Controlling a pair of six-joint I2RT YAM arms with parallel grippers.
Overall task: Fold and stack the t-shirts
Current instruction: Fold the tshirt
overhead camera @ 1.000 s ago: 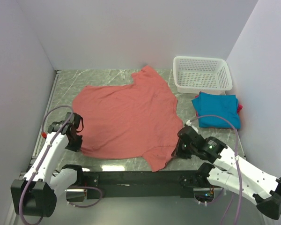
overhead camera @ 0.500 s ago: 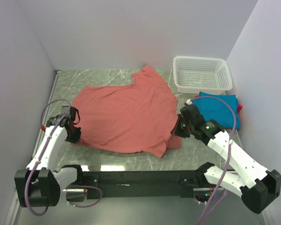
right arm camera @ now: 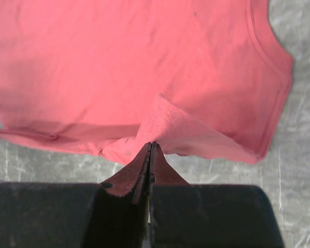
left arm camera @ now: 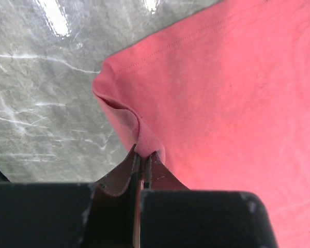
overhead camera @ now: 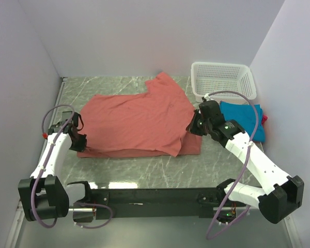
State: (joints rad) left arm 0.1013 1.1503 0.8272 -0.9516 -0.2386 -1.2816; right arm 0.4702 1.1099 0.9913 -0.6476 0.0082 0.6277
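Red tee [overhead camera: 139, 121] lies spread mid-worktop [overhead camera: 196, 165], its near edge doubled back over itself, with the fold line running left to right.

Top view: left fingers [overhead camera: 81, 146] are at the tee's near-left corner. Right fingers [overhead camera: 191, 129] are at its right edge, close to the teal tee [overhead camera: 243, 121], which lies in front of the basket [overhead camera: 225, 80].
- Risk: the two arms are not level along the fold. An uneven pull would skew the hem line.
- Risk: the right arm hangs over the teal tee and could drag it if it drops.

Left wrist: fingers are pinched shut on a narrow ridge of hem, and the bite is thin.
- Risk: more tension may pull the cloth free, so the corner drops and the fold goes crooked.

Right wrist: fingers are closed on a raised flap, with the cloth tented up from the layer below.
- Cannot tell whether one layer or two is held.
- Risk: if only one is held, the lower layer stays put and bunches at release.
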